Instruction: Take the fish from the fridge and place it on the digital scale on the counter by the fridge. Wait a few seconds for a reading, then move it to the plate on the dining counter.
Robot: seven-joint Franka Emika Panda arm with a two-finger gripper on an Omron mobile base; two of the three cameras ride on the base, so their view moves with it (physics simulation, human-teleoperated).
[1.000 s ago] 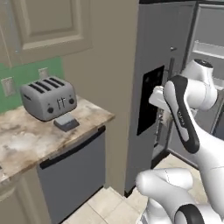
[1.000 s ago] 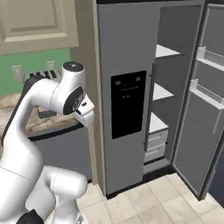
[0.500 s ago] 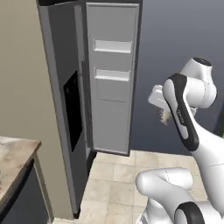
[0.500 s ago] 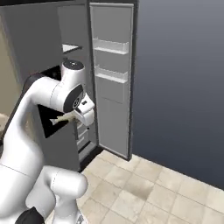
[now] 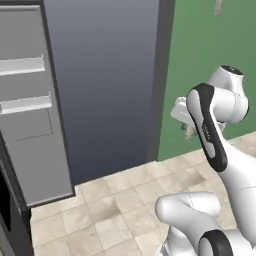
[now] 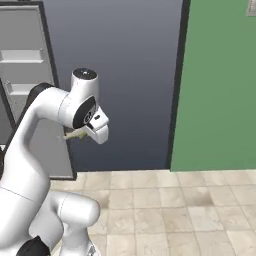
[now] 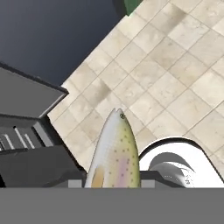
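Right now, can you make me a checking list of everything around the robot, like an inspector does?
Surface: beige tiled floor; no counter seen.
Job's things: the fish, spotted, pale and pinkish, sticks out of the pincer, nose forward. The fridge's open door, with pale shelves, stands at the left.
Clutter: nothing seen.
Pincer: the pincer is shut on the fish, carried above the floor.
Cables: nothing seen.
Surroundings: dark blue-grey wall, green wall.
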